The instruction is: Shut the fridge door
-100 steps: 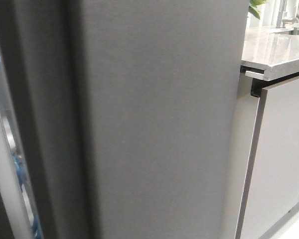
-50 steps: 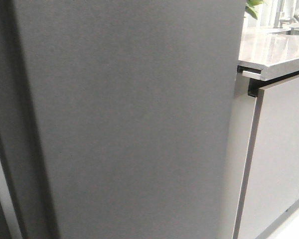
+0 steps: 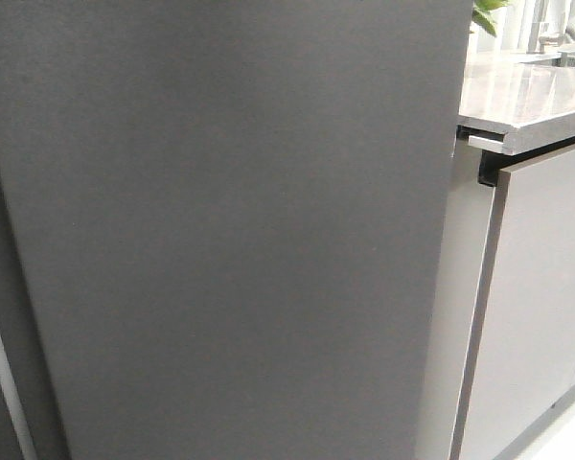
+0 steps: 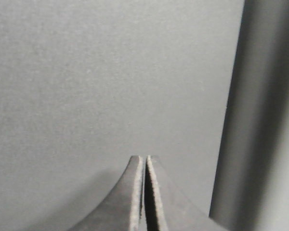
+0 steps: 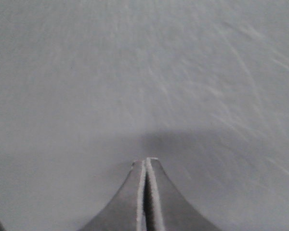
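My tall matte dark-grey fridge door (image 3: 230,230) has swung across, hiding the fridge interior: nearly closed, I judge. Left gripper (image 4: 144,161) and right gripper (image 5: 145,163) both pressed together.

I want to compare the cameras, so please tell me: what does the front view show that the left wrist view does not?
Only the front view shows the stone countertop, the pale cabinet door beneath it and a green plant behind. Only the left wrist view shows the left gripper, its jaws pressed shut on nothing, right at the panel, with a shadowed vertical edge beside it. Both views are mostly filled by the fridge door, a matte dark-grey flat surface.
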Controlling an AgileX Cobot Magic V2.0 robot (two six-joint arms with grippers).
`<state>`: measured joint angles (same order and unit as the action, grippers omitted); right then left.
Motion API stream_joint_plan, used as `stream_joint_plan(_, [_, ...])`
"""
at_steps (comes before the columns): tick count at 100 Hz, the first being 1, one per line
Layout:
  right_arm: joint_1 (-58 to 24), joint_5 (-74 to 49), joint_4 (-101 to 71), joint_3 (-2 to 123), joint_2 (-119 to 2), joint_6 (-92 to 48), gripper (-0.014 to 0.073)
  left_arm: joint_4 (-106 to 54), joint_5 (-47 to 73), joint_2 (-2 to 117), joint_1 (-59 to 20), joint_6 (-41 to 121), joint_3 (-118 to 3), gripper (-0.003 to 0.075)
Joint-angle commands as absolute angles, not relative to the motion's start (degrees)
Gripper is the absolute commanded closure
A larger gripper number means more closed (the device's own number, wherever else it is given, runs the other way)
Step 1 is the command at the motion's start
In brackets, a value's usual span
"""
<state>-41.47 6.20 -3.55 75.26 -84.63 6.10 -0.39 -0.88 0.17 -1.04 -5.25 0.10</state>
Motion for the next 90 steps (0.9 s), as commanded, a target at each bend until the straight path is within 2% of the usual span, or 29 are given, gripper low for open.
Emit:
stream_joint_plan(1, [-39.86, 11.15, -3.49, 77.65, -83.23, 5.5, 0.067, -0.48, -5.28, 1.26, -1.3, -5.45, 1.7, 0.0741])
stream_joint_plan(40, [-38.31, 10.48, -3.49, 75.5, -78.57, 0.46, 0.067, -0.48, -5.28, 1.26, -1.3, -5.45, 1.7, 0.0741])
stream_joint_plan(72, [-33.52, 12.91, -3.49, 61.1, -63.66, -1.43, 0.067, -0.48, -5.28, 1.26, -1.3, -5.45, 1.7, 0.0741])
stream_joint_plan(90, [-27.12, 12.91, -3.49, 52.59, -54.14, -1.43, 0.067, -0.48, -5.28, 1.26, -1.3, -5.45, 1.7, 0.0741])
